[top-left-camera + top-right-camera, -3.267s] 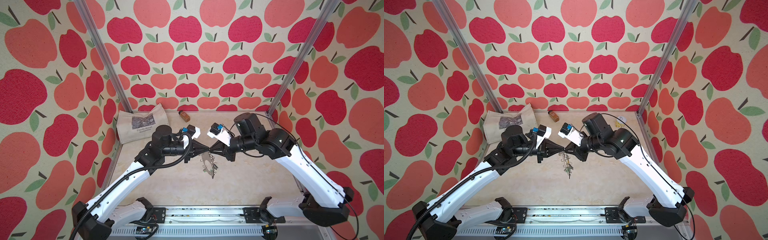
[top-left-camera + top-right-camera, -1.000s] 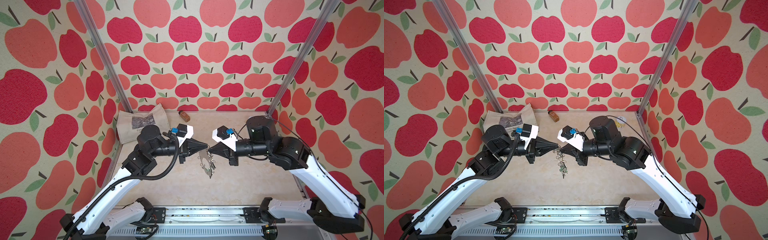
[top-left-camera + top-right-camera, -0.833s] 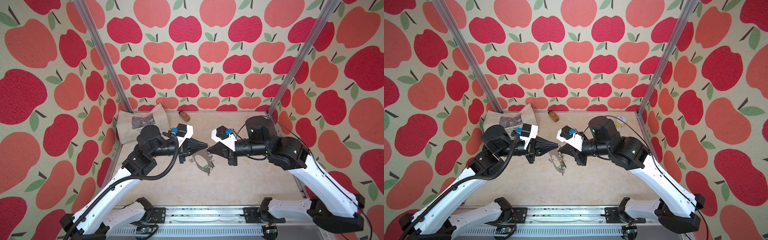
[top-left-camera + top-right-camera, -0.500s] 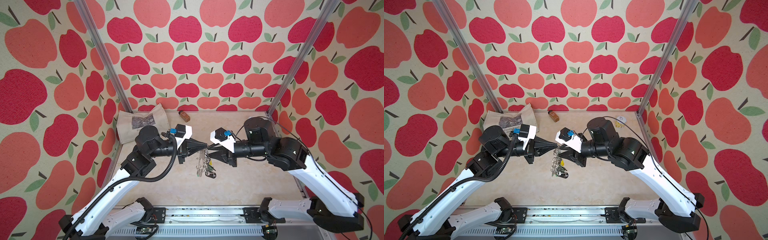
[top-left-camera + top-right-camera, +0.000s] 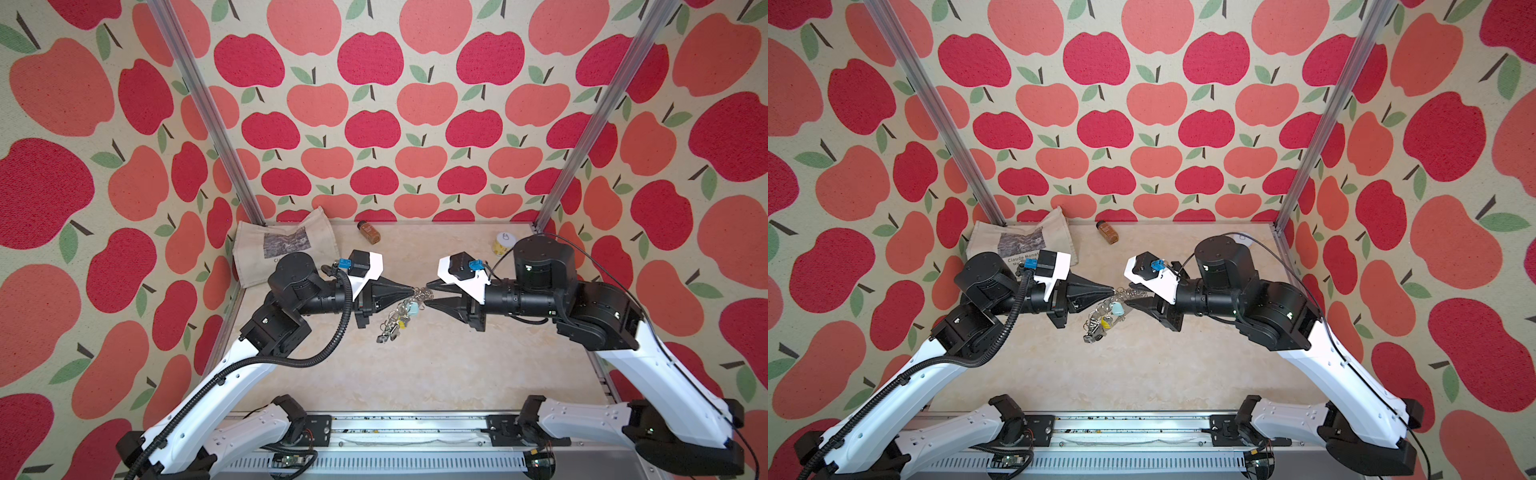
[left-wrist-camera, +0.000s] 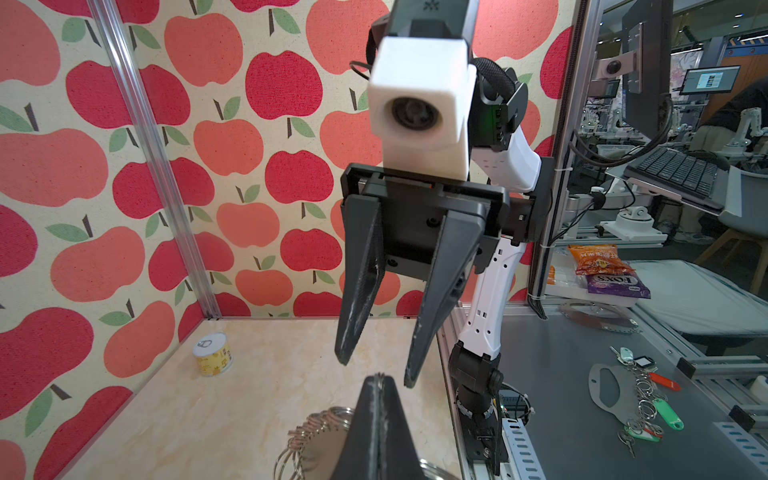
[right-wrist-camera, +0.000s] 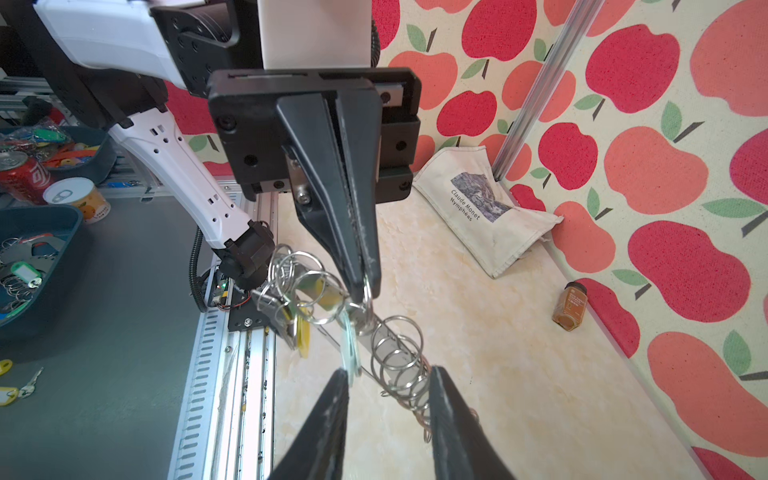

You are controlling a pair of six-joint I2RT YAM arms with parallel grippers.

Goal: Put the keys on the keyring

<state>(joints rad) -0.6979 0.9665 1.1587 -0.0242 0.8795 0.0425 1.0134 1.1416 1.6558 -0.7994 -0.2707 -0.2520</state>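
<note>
Left hand (image 7: pixel 365 286) pinched shut on keyring (image 7: pixel 384 334); keys (image 7: pixel 349 349) dangle just below its tips. Right hand (image 7: pixel 388 370) narrowly parted, empty, straddling keyring's far end. Risk: closing there could twist keyring out of the pinch.

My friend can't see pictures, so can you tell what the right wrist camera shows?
The left claw, pinched shut, holds the keyring up by a silver ring, with the keys and their pale mint tag dangling below its tip. The right claw is open, close to the row of rings. A cloth bag and small brown jar lie on the table beyond.
</note>
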